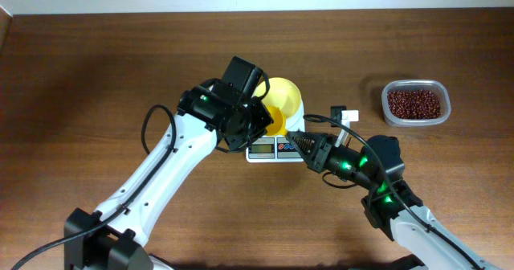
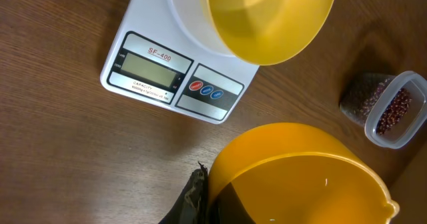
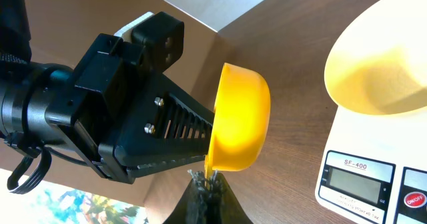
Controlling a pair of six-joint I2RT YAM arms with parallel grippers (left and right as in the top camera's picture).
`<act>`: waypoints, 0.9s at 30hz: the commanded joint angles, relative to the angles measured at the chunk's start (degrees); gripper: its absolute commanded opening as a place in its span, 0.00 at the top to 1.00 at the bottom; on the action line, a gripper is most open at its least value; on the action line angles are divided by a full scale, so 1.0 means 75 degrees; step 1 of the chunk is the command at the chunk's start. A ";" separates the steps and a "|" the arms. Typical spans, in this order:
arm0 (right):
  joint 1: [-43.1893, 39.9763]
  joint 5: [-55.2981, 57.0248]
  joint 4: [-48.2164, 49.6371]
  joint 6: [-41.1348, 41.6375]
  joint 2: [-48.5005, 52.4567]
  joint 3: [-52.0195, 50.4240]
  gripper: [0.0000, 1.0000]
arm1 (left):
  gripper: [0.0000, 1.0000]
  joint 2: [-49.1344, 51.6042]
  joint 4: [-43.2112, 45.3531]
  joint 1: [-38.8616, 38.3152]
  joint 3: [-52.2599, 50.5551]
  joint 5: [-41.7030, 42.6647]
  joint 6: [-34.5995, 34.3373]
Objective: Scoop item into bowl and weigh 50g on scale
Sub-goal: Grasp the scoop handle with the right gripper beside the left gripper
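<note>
- Black right gripper (image 3: 208,184) pinches the scoop (image 3: 240,117) by its lower edge, above the scale (image 1: 273,150), at its display end;
- left gripper (image 1: 259,122) reaches the scoop's far side; clamped on it;
- bowl (image 1: 287,97) sits on the scale;
- beans (image 1: 414,104) fill a tub (image 1: 443,114) well apart from the scale.

bright even light, soft shadows on table (image 1: 80,69); overhead sharp; mild sheen on bowl (image 2: 280,24), near scoop (image 2: 300,174) slightly soft.
</note>
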 commanded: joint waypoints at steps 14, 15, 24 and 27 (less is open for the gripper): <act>0.0076 -0.0064 -0.0070 -0.0070 0.0026 0.0117 0.96 | 0.25 -0.0172 -0.0032 -0.0015 0.0122 -0.0254 0.0294; 0.0076 0.0082 -0.0213 -0.0073 0.0029 0.0117 0.96 | 0.18 -0.0172 -0.0032 -0.0015 0.0122 -0.0256 0.0294; 0.0076 0.0251 -0.0297 -0.0210 0.0026 0.0114 0.96 | 0.01 -0.0172 -0.0117 -0.0015 0.0122 -0.0254 0.0294; 0.0076 0.0248 -0.0297 -0.0207 0.0026 0.0114 0.96 | 0.01 -0.0172 -0.0114 -0.0015 0.0122 -0.0251 0.0294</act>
